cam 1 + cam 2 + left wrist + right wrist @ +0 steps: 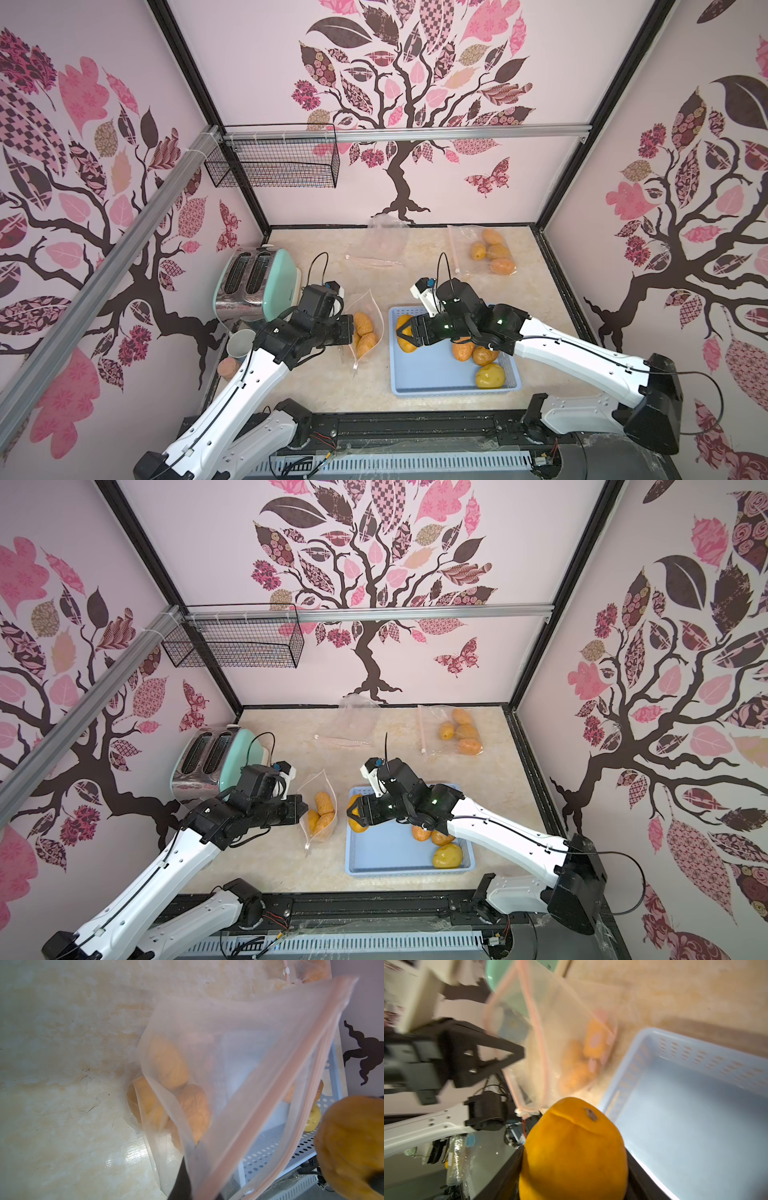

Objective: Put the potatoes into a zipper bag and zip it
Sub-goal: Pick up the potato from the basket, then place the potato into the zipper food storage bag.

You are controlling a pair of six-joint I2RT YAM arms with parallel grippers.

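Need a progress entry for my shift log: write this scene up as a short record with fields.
left pincer: shut on the rim of the open bag, mouth held open
right pincer: shut on a potato, over the side of the basket nearest the open bag
open bag contents: three bagged potatoes show
basket contents: three loose potatoes, one yellower
far bag: four potatoes inside
spare bag: looks empty, by the back wall

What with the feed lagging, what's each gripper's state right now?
Left gripper: shut on the zipper bag.
Right gripper: shut on a potato.
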